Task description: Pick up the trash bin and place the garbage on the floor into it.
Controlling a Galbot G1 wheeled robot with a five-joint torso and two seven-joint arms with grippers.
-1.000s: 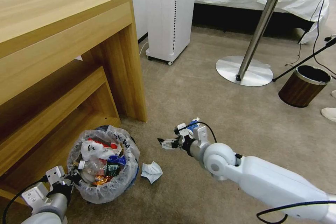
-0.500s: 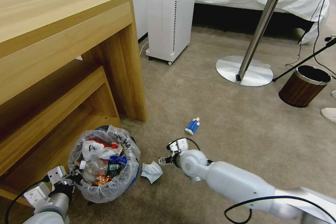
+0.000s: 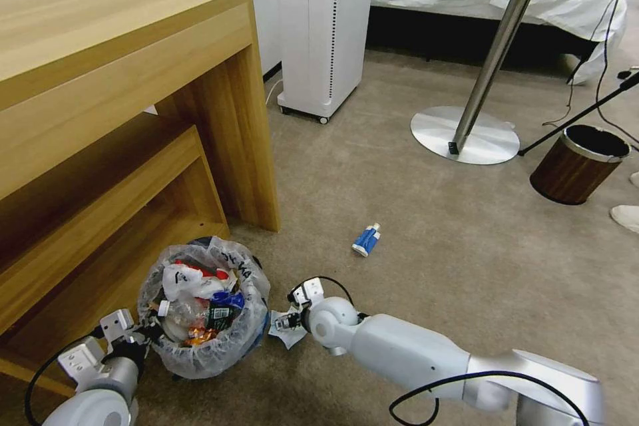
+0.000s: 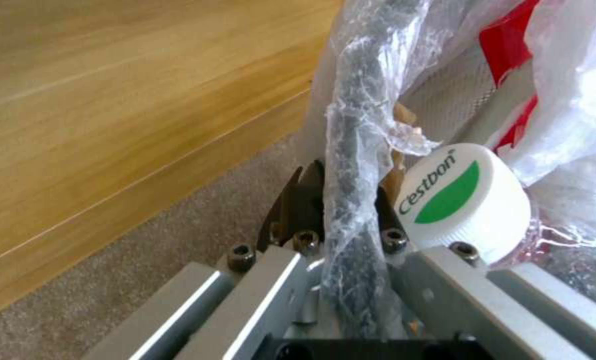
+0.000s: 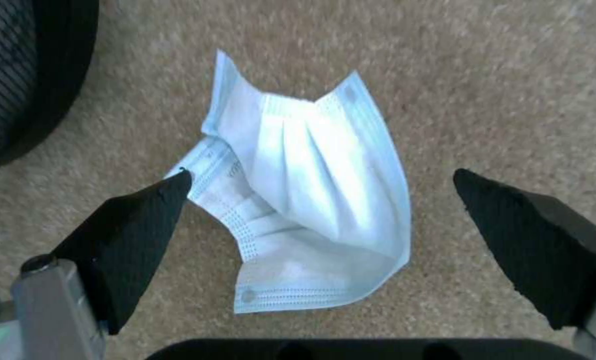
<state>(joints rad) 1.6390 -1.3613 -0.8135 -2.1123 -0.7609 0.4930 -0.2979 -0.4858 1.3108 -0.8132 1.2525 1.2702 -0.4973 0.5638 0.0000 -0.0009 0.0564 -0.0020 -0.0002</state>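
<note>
Two bits of litter left beside the bin (image 3: pixel 200 309): a face mask (image 5: pixel 304 200) right against it, a blue tube (image 3: pixel 366 239) farther off. My right gripper (image 5: pixel 324 215) hangs spread over the mask. It looks soft, weightless; pinch its pleated middle. My left gripper (image 4: pixel 341 200) pinches the bin's rim.

Readable text: one brand name
"Cestbon" with a green leaf mark stands on the white bottle cap (image 4: pixel 464 200), just beside the left gripper (image 4: pixel 341 200).

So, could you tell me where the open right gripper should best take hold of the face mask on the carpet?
Probably across the face mask's raised, pleated middle, coming straight down from above. It lies crumpled on the floor, folds standing up, and the right gripper's open fingers already straddle it beside the trash bin.
</note>
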